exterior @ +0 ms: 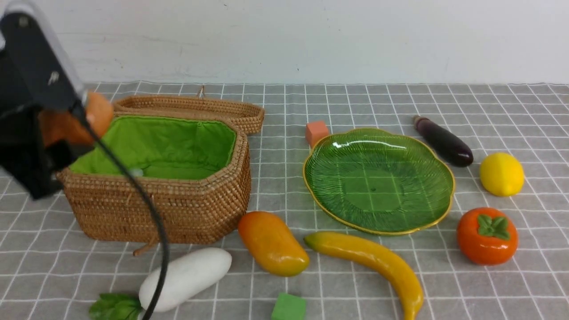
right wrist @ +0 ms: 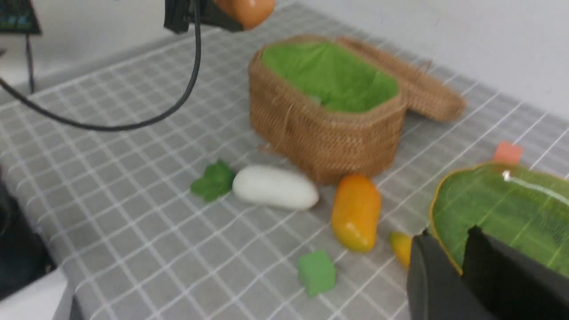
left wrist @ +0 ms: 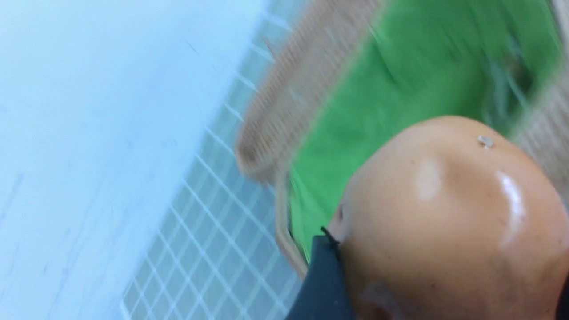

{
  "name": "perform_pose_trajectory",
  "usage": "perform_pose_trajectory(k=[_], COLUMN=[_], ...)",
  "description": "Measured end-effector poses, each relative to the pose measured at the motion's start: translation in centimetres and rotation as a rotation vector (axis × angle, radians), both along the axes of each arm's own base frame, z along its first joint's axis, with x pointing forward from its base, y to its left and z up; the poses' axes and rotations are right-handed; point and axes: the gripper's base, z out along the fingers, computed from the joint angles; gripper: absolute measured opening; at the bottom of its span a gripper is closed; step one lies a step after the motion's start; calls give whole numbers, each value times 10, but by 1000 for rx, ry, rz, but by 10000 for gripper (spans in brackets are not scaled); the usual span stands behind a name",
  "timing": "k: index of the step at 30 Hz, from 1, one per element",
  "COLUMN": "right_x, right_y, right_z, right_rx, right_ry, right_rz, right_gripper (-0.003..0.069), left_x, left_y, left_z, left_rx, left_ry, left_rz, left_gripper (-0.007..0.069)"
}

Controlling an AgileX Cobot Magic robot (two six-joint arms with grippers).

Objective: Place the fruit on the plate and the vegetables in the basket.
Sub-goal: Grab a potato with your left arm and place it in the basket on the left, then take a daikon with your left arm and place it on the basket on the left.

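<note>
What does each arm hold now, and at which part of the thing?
The left gripper holds the potato, with fingers on its two opposite sides; the exact spot is hidden. The right gripper holds nothing.

Worktop (exterior: 355,98) grey, white grid lines. Basket (exterior: 178,209) brown weave, green lining. Plate (exterior: 378,178) green, ribbed, gold rim. Potato (left wrist: 444,222) orange-brown.

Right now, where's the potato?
In the front view the potato is at the far left, off the table, held in the left gripper at the left end of the open basket, not yet set down inside it.
</note>
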Motion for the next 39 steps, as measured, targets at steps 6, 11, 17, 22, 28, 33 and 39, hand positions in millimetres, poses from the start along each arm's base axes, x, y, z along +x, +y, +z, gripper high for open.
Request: perform_pose_trajectory(k=[6,11,17,22,28,33,39], right_x=[1,0,-1,-1,-1,-2,-4], right_y=[0,0,1,1,1,1,2], right_z=[3,1,0,0,0,-1,-4], right_rx=[46,34,42,46,49,39,15], right_ry=[1,23,42,46,47,58,89], right_rz=[-20,-5,0,-2,0,7,27], right_gripper=[129,129,128,127,127,128,128], left_x=[67,94,94,73,34,-6,-36], left_y=[-7,-9,-9,-10,-19,-45,-65], left_z=[-41,-74,-77,-57,-28,-49,-91], left_rx=[-16,-9,-10,-132,-525,-379,-236], left_ry=[22,36,59,112,250,538,758], left_rz=[19,31,30,71,207,112,199], left_gripper=[564,587,666,589,338,57,-5])
